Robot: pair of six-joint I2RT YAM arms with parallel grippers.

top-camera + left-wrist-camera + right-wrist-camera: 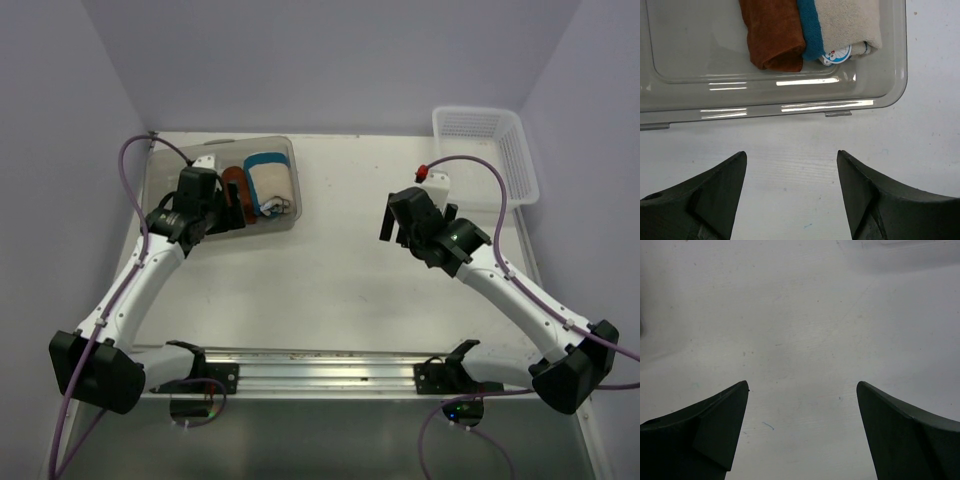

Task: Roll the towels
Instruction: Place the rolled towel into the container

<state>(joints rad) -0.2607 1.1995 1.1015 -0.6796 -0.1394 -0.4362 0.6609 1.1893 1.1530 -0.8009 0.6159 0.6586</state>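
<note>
Two rolled towels lie side by side in the clear plastic bin (pixel 172 170) at the far left: the rust-brown towel (pixel 236 193) and, to its right, the cream towel (pixel 272 183) with a blue edge. In the left wrist view the brown towel (pixel 775 35) and the cream towel (pixel 847 22) show their ends, with a blue printed drawing on the cream one. My left gripper (pixel 218 222) (pixel 791 153) is open and empty, above bare table just in front of the bin's near rim (pixel 790 106). My right gripper (pixel 400 232) (pixel 803 383) is open and empty over bare table at the right.
A white mesh basket (pixel 480 125) stands at the far right corner. The small white block with a red part (pixel 432 178) is the top of my right gripper, where the cable plugs in. Purple cables run along both arms. A metal rail (pixel 310 365) lies along the near edge.
</note>
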